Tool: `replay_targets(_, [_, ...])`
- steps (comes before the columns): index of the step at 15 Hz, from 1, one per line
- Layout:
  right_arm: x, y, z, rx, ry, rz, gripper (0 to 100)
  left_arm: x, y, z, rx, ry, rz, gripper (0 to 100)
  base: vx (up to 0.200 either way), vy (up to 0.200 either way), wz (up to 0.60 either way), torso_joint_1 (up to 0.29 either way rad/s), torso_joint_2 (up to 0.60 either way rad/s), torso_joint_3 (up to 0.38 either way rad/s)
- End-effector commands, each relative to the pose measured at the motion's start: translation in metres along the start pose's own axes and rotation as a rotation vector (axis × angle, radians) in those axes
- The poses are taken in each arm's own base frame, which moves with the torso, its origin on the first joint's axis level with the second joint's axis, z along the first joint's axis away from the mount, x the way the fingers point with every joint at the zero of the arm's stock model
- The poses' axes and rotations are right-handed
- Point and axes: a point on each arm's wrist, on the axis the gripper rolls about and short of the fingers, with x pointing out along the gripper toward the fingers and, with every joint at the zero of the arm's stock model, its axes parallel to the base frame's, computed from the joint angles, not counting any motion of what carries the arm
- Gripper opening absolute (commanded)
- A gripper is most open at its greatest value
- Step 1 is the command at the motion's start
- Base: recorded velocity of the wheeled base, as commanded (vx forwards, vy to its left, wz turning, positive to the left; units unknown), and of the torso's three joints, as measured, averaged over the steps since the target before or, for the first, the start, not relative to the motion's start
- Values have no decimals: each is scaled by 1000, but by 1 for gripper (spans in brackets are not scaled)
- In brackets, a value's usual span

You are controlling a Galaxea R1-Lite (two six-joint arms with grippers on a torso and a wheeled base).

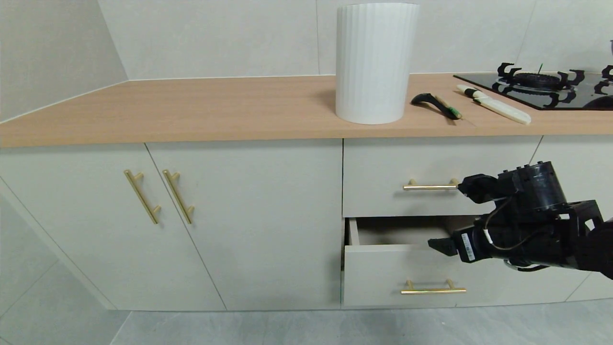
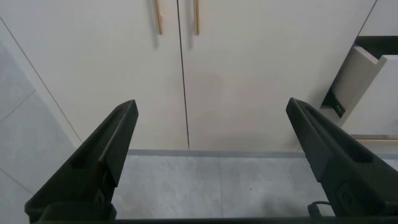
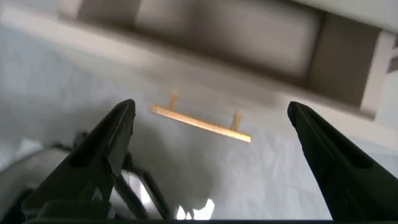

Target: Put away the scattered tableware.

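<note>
Two utensils lie on the wooden countertop [image 1: 191, 110]: a black-handled tool with a green tip [image 1: 435, 104] and a white knife [image 1: 495, 110], both to the right of a tall white ribbed container [image 1: 373, 62]. Below them the lower drawer [image 1: 397, 273] is pulled partly out; its gold handle [image 3: 199, 123] also appears in the right wrist view. My right gripper [image 1: 455, 216] hangs open in front of the drawers, level with the gap above the lower drawer front, holding nothing. My left gripper [image 2: 210, 107] is open, low near the floor, facing the cabinet doors.
A black gas hob [image 1: 541, 86] sits at the counter's far right. The upper drawer [image 1: 431, 177] is closed. Two cabinet doors with gold handles [image 1: 158, 196] stand closed to the left. Grey tiled floor [image 2: 205, 186] runs in front of the cabinets.
</note>
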Motion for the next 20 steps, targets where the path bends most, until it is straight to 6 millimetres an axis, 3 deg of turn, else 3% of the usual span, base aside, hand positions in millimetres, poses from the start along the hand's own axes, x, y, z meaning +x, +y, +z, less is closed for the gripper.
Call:
replay_targets(1, [18,2,-4,9,5,-14,100,0,0,0,0,1,1,100,0,0,0,0,0,0])
replay_targets(7, [76,5,-16,94,-16,-133,100,0,0,0,0,1,1,100,0,0,0,0,0,0])
replay_targets(9, [82,6,-19,93,-6,-141,100,0,0,0,0,1,1,100,0,0,0,0,0,0])
replay_targets(16, [84,6,-22,88,8,-139,100,0,0,0,0,1,1,100,0,0,0,0,0,0])
replay_targets(20, [75,5,-21,80,28,-136,100,0,0,0,0,3,1,100,0,0,0,0,0,0])
